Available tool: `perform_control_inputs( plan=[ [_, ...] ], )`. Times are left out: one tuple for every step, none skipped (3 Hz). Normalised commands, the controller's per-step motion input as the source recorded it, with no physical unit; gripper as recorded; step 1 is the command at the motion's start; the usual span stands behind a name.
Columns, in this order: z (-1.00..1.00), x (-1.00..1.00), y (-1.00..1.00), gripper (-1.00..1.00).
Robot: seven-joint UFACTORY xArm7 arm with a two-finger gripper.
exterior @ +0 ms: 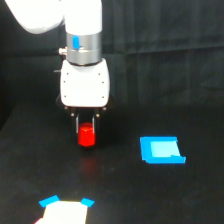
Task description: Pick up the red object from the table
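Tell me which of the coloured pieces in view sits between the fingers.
The red object, directly beneath the gripper. The blue piece lies flat on the table, off toward the exterior view's right.

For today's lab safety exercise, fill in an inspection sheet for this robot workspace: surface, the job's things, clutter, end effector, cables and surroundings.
Surface: black glossy table, showing a faint red reflection beneath the block.
Job's things: red block sits between the fingers, apparently lifted just off the table.
Clutter: blue flat piece toward the exterior view's right; a white piece with blue corners at the bottom edge.
End effector: end effector points straight down, closed on the red block.
Cables: nothing seen.
Surroundings: black cloth backdrop behind the table; white arm enters from the top.
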Motion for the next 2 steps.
perform_control_inputs(
  plan=[
    [1.0,-0.47,-0.8,-1.0],
    [1.0,0.64,0.41,-0.75]
  ],
)
